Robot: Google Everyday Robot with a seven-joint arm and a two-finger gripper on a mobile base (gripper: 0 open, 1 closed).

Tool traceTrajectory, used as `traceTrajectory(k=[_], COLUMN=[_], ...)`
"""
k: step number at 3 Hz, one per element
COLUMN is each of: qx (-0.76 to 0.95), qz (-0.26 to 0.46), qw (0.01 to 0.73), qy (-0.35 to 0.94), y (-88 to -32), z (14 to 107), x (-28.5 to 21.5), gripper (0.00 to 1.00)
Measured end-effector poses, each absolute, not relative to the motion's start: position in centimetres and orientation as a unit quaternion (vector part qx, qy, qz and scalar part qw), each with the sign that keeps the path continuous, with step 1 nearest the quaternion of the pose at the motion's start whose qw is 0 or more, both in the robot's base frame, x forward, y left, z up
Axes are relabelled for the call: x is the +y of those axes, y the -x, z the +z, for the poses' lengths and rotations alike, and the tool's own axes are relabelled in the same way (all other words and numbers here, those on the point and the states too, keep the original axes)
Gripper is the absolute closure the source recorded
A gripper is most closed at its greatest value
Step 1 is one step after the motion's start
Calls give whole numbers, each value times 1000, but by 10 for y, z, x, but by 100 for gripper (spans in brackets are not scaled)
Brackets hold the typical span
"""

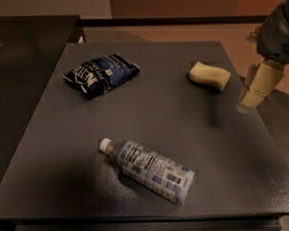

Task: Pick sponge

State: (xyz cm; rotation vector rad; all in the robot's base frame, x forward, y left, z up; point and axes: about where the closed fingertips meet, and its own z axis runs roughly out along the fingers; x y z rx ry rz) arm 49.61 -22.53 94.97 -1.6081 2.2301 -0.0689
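Camera view: one sponge [209, 75] near gripper [249, 99], one bottle [151, 170], one bag [102, 74]

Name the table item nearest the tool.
The pale yellow sponge, just left of the tool at the right edge of the table; the blue snack bag and water bottle lie farther away.

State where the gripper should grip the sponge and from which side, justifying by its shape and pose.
Grip the sponge across its narrow width at mid-length, coming from above: it lies flat on the table, long axis left-right. The gripper hangs just right of it.
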Motion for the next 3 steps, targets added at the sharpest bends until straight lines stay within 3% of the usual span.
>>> traceTrajectory(k=[3], qx=[828], qz=[74], qw=[252], qy=[495], y=[-586], z=[892], x=[-251], gripper=[0])
